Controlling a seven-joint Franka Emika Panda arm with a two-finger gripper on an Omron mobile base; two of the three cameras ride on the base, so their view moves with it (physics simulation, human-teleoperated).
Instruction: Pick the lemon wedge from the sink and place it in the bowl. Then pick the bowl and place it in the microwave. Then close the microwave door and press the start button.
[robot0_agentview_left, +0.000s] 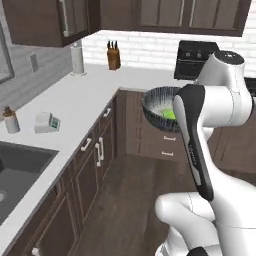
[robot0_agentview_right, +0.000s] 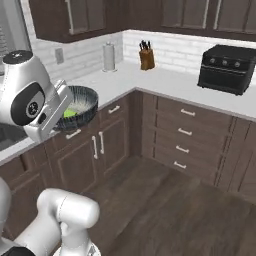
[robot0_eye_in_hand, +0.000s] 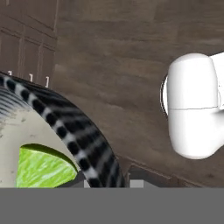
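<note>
The bowl (robot0_agentview_left: 159, 106), dark streaked outside and pale inside, hangs in the air over the wooden floor, level with the countertop. The yellow-green lemon wedge (robot0_agentview_left: 169, 114) lies inside it, and it is bright green in the hand view (robot0_eye_in_hand: 43, 168). My gripper (robot0_eye_in_hand: 107, 181) is shut on the bowl's rim (robot0_eye_in_hand: 83, 140). In the right base view the hand holds the bowl (robot0_agentview_right: 82, 107) at its near edge, with the wedge (robot0_agentview_right: 70, 113) just beyond. The sink (robot0_agentview_left: 20, 167) lies at the lower left. The microwave and its door are out of view.
An L-shaped white counter (robot0_agentview_left: 90, 90) carries a knife block (robot0_agentview_left: 113, 55), a paper towel roll (robot0_agentview_left: 76, 57), a small bottle (robot0_agentview_left: 10, 120) and a black countertop oven (robot0_agentview_right: 227, 67). Dark drawers and cabinet doors (robot0_agentview_right: 182, 132) line the floor space on two sides.
</note>
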